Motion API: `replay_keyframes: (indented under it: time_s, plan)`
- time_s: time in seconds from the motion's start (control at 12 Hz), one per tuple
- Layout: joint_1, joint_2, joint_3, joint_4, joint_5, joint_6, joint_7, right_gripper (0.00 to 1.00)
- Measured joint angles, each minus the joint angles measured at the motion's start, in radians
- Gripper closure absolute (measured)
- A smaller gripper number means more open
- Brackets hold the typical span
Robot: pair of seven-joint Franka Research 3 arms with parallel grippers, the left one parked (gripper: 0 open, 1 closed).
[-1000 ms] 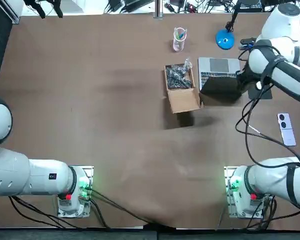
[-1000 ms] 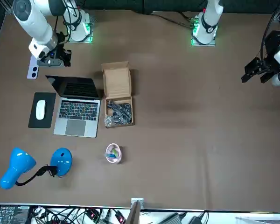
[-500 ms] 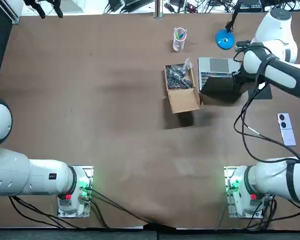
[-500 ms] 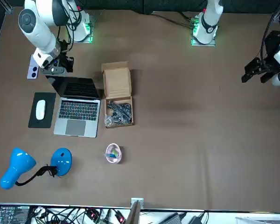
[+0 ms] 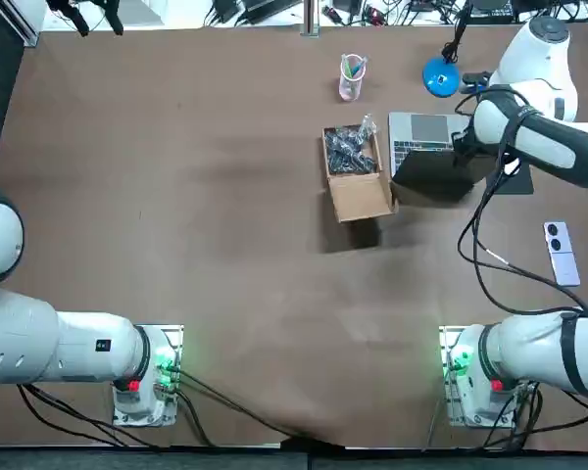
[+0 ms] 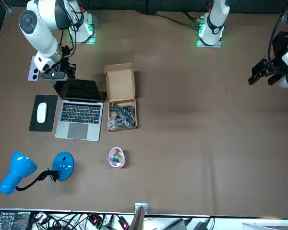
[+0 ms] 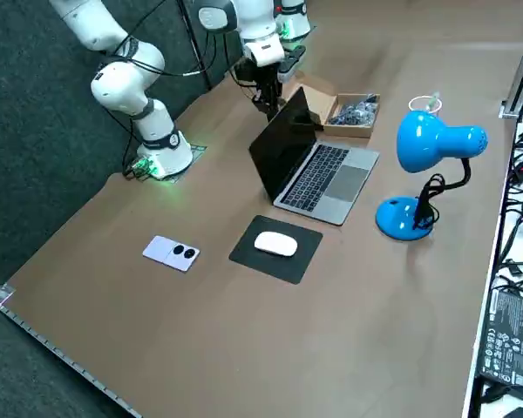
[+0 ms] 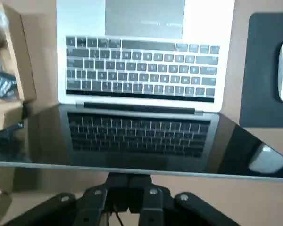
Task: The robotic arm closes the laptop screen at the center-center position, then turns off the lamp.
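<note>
**Q:** Where is the laptop point(image 5: 428, 132) sitting, and how is its lid standing?

**A:** It is sitting in the far right part of the table point(image 5: 176, 196), with the keyboard toward the far edge. The lid is standing open. It is hinged on the near side and leaning slightly back toward the robot. In the wrist view the dark screen is mirroring the keys.

**Q:** What is the right gripper point(image 8: 129, 180) doing?

**A:** It is hovering just behind the lid's top edge, on the near side. In the top view it is toward the lid's right end. Its fingers are drawn together and are gripping nothing. Whether they are touching the lid cannot be told.

**Q:** Where is the lamp point(image 6: 63, 164) standing?

**A:** It is standing at the far right, just beyond the laptop. Its round blue base is resting on the table. Its blue head is reaching out to the right of the base on a black neck. Lamp and gripper are well apart, with the laptop lying between them.

**Q:** What is lying around the laptop?

**A:** An open box point(image 5: 361, 196) is sitting just to its left and is holding dark parts point(image 5: 351, 152). A white mouse point(image 7: 276, 245) is resting on a black pad point(image 7: 283, 266) just to its right. A phone point(image 7: 172, 252) is lying on the near side of the pad. A cup point(image 5: 350, 90) is standing beyond the box.
</note>
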Motion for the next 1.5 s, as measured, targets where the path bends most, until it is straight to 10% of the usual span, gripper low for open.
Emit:
replay_keyframes:
  time_s: [0.58,1.5]
  plan:
    - [-0.011,0.116,-0.005,0.11,-0.002,0.066,0.009,0.98]
    - [-0.043,0.509,-0.019,0.386,-0.067,0.168,0.055,0.98]
